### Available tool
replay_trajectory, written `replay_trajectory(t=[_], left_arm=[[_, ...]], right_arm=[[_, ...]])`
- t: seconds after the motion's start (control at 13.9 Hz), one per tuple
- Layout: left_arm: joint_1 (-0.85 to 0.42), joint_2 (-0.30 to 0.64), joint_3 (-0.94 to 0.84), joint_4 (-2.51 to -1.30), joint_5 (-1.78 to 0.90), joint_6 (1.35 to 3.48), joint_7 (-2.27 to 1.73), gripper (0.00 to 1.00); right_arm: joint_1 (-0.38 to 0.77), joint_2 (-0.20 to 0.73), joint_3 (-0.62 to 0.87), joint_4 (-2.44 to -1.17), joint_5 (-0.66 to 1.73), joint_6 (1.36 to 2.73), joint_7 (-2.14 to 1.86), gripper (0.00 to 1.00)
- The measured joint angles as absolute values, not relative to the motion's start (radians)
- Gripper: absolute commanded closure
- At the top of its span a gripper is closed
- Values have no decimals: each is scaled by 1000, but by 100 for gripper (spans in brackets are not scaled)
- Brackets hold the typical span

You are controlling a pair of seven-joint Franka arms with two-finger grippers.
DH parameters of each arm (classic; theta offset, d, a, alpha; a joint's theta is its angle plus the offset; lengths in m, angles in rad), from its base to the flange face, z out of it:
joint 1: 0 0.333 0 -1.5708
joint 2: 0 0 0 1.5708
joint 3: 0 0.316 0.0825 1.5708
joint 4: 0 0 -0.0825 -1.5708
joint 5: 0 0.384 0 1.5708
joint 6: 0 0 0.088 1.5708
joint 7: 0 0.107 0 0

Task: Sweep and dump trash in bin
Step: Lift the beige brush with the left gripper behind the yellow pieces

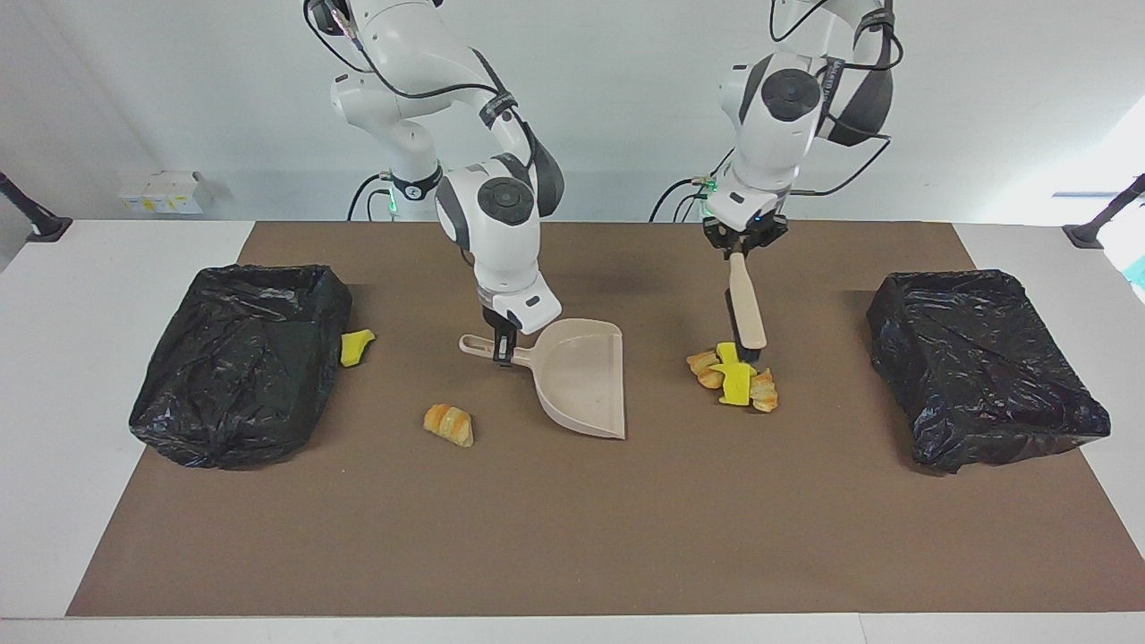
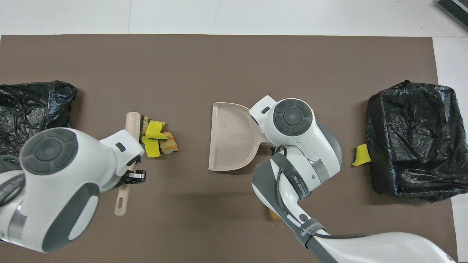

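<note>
Since the trash must be driven into a pan before any dumping, both tools are gripped by their handles. Nearest the robots, a brown cork-shaped roll [image 2: 272, 216] is glimpsed on the tabletop [image 1: 572, 537], mostly hidden under the right arm. Next, the left end effector [image 1: 735, 250] is seen clenched on the handle of the brush [image 1: 745, 309], which is angled down so that its bristles are held above the pile of pastries and yellow wedges [image 1: 733, 377], on the side toward the left arm's end. The right end effector [image 1: 501, 351] is clamped on the handle of the dustpan [image 1: 581, 376], whose open mouth is turned toward that pile, near it but apart, presumably to receive the sweep. One yellow wedge [image 1: 357, 347] is left just beside the black-lined bin [image 1: 241, 358] at the right arm's end. Farthest out, a lone croissant [image 1: 449, 424] is left unswept.
</note>
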State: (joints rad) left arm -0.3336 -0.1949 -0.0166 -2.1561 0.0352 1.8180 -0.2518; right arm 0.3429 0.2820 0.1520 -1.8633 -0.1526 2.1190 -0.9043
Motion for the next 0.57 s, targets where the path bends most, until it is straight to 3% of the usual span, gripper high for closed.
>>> replay_trajectory(t=[0.36,0.57], left_arm=[[-108,-93,-17,-2097,40,1946,9,100],[-71,-27,-19,-2099,40,1977,44,100]], right_arm=[[359,282,152,-1880,-154,2120,-903,100],[359,282,151,-1887,-154,2120,-935,100]])
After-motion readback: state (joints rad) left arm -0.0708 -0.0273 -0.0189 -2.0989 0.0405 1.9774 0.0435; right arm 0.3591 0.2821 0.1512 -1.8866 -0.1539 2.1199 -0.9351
